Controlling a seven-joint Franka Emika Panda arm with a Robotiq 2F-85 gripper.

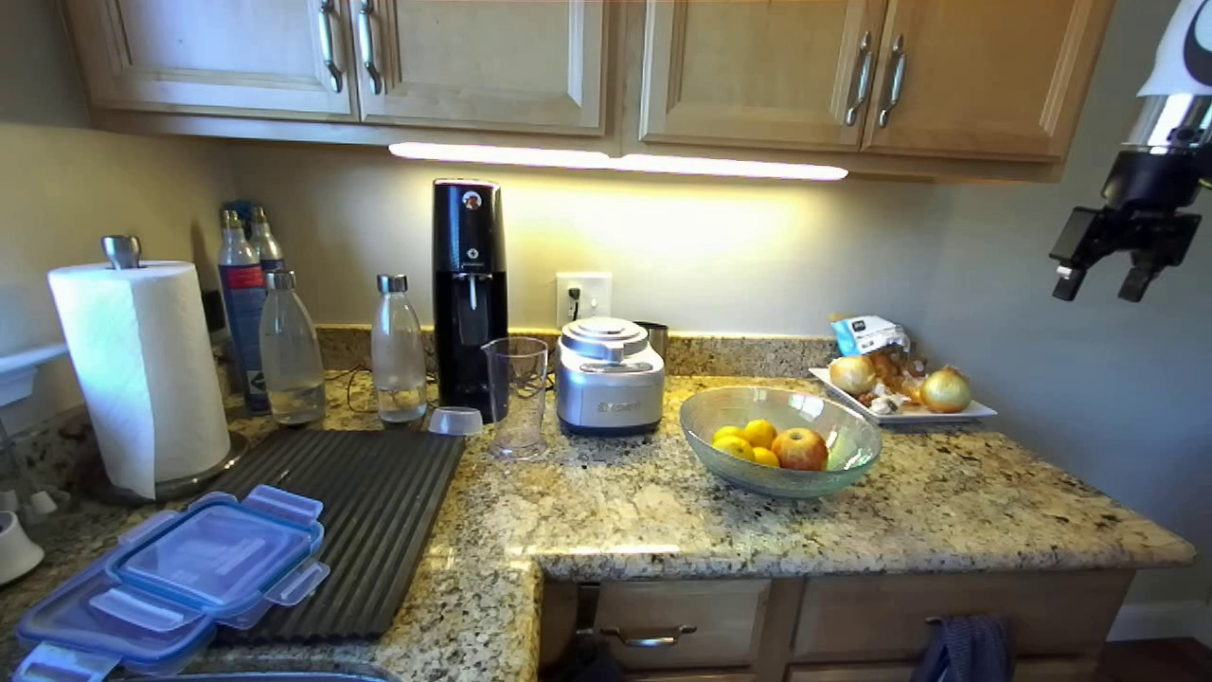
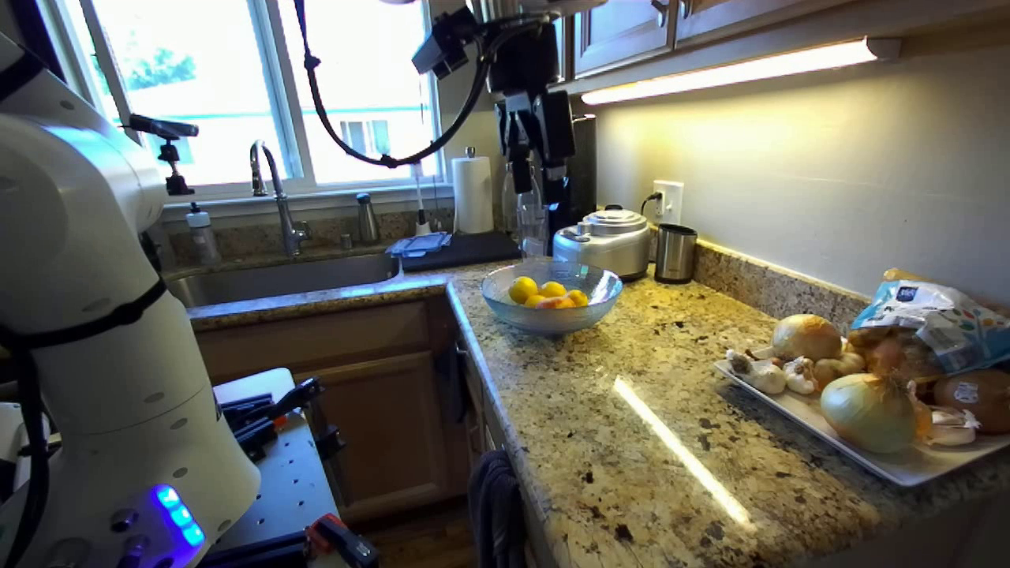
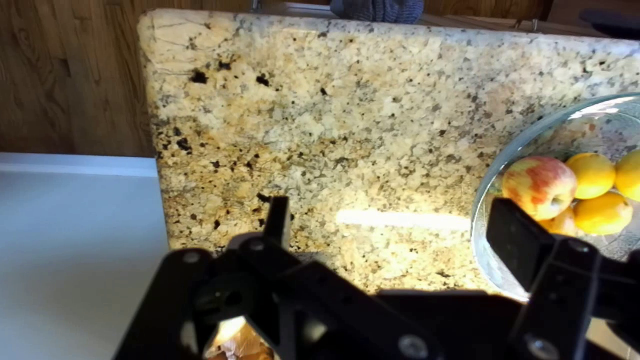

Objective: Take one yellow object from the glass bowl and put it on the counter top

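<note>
One glass bowl (image 1: 795,482) is cropped (wrist view only).

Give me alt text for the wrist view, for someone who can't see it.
Spread black fingers, gripping nothing, hang over a speckled counter. At right, a partly cut-off glass bowl holds a reddish apple and lemons; wooden floor shows at top left.

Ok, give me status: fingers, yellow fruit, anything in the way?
Fingers open, nothing held, raised above the counter top. Yellow fruits clustered in the glass bowl. Red-streaked apple beside them may crowd the grasp.
</note>
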